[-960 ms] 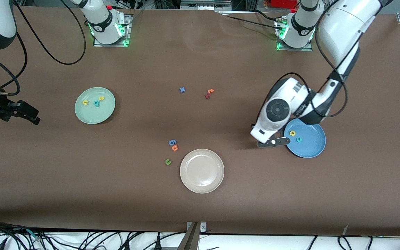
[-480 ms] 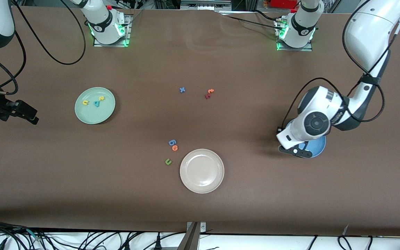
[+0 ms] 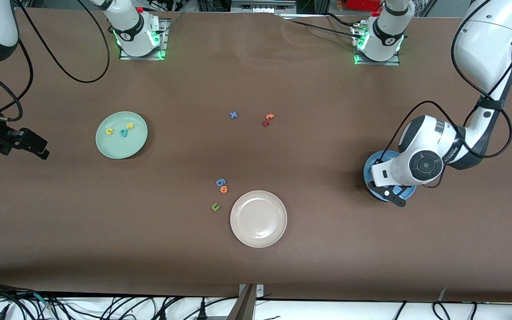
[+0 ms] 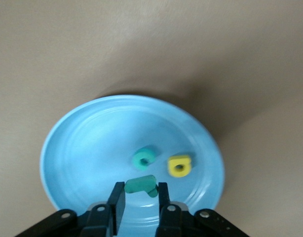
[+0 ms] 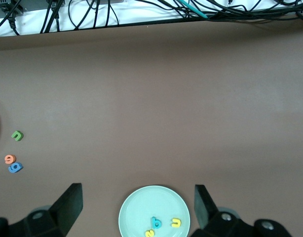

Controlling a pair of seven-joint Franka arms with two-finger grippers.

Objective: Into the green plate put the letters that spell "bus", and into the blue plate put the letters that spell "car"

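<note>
Item: teal r (image 4: 140, 185), foam, v. light, soft, likely squashes; best pinched across flat faces. Held between fingers of left tool (image 4: 137, 207), over blue plate (image 4: 67, 148); teal c (image 4: 143, 158) & yellow a (image 4: 179, 166) lie in plate. Shallow rim, room beside both for a drop.
Green plate (image 3: 105, 149): b, u, s inside.
Right tool (image 5: 136, 207): fingers spread wide, empty, waits over desk (image 3: 327, 249) nr green plate.

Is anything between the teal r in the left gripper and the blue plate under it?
Nothing visible. The left gripper holds the teal r over the blue plate; the teal c and yellow a lie just beside the drop spot.
</note>
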